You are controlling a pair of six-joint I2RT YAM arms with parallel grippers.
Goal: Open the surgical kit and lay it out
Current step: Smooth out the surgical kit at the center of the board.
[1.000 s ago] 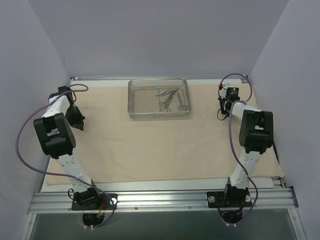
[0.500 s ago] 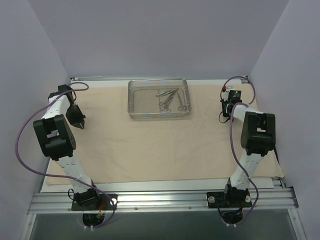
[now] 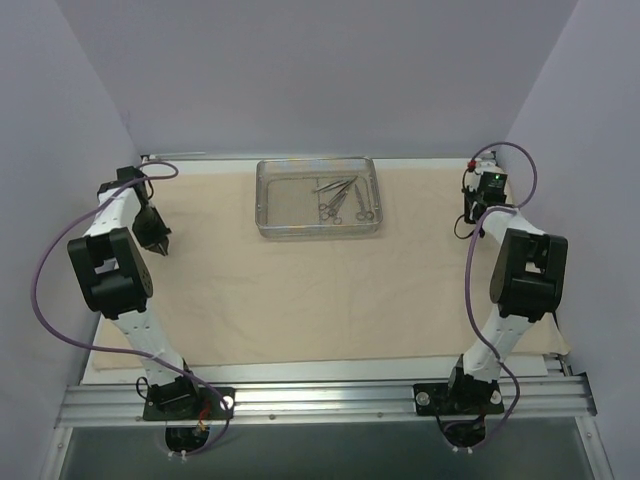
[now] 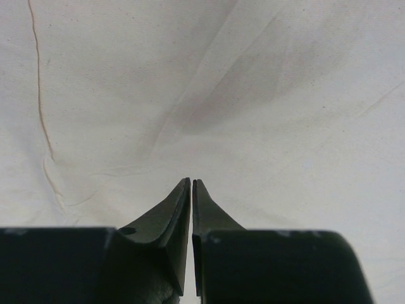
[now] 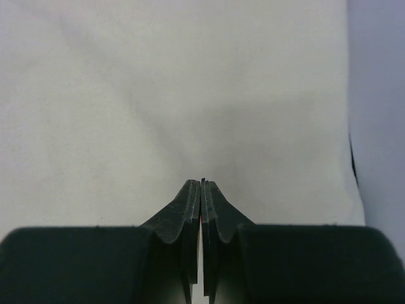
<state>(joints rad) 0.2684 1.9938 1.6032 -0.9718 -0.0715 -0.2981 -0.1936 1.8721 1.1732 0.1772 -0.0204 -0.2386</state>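
So the beige cloth [image 3: 300,290] is already spread out flat and covers pretty much the whole table, with only thin white strips of the table [image 3: 330,371] showing along the near and far edges. The metal mesh tray [image 3: 266,205] sits on the cloth at the far side, roughly in the middle between the two arms. The little metal scissors and forceps [image 3: 342,200] are all lying inside it, bunched up in the right half and overlapping each other. They're too small and tangled for me to count properly. Nothing has been taken out onto the cloth yet. The left gripper [image 4: 191,182] is over by the far left edge of the cloth, well away from the tray. Its fingers are pressed together with just a hairline gap, nothing between them, and they point down at a wrinkly patch with a few creases and a thin seam line running off to one side. The right gripper [image 5: 201,183] is way over at the far right corner, also nowhere near the tray. Its fingers are closed flat against each other and empty too. Below it the cloth looks smooth, and its right edge is just there with the pale wall [image 5: 380,95] beside it. Both arms are bolted to a metal rail [image 3: 320,400] at the front.
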